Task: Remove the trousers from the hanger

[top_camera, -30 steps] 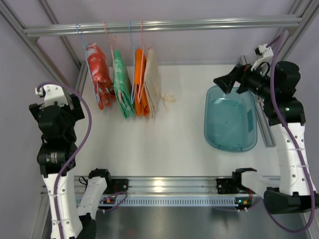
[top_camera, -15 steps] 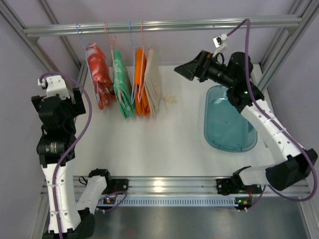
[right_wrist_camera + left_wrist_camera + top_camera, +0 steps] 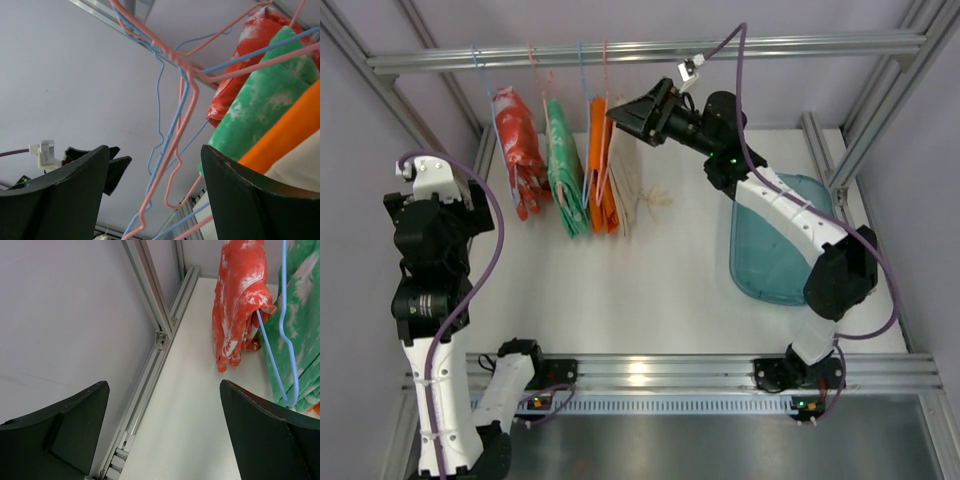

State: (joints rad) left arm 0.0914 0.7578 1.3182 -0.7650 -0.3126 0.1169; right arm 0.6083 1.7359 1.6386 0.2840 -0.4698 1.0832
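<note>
Two pairs of trousers hang on wire hangers from the top rail [image 3: 650,52]: a bright orange pair [image 3: 601,170] and, right of it, a pale beige pair [image 3: 626,175] with drawstring ties [image 3: 655,200]. My right gripper [image 3: 622,113] is up high at the top of the beige pair, open. In the right wrist view, pink and blue hanger wires [image 3: 172,145] cross the gap of the right gripper [image 3: 155,148], untouched, with beige cloth [image 3: 300,172] and orange cloth [image 3: 295,130] beside the right finger. My left gripper [image 3: 164,385] is open and empty, up high at the left frame.
A red-and-white garment [image 3: 518,150] and a green-and-white garment [image 3: 562,165] hang left of the orange pair. A blue hanger [image 3: 280,340] dangles near the left gripper. A teal bin [image 3: 770,265] sits on the table at the right. Aluminium posts frame both sides.
My right arm has swung left from above the teal bin up to the hangers by the beige trousers, and its jaws have narrowed a little. The left arm has barely moved.
</note>
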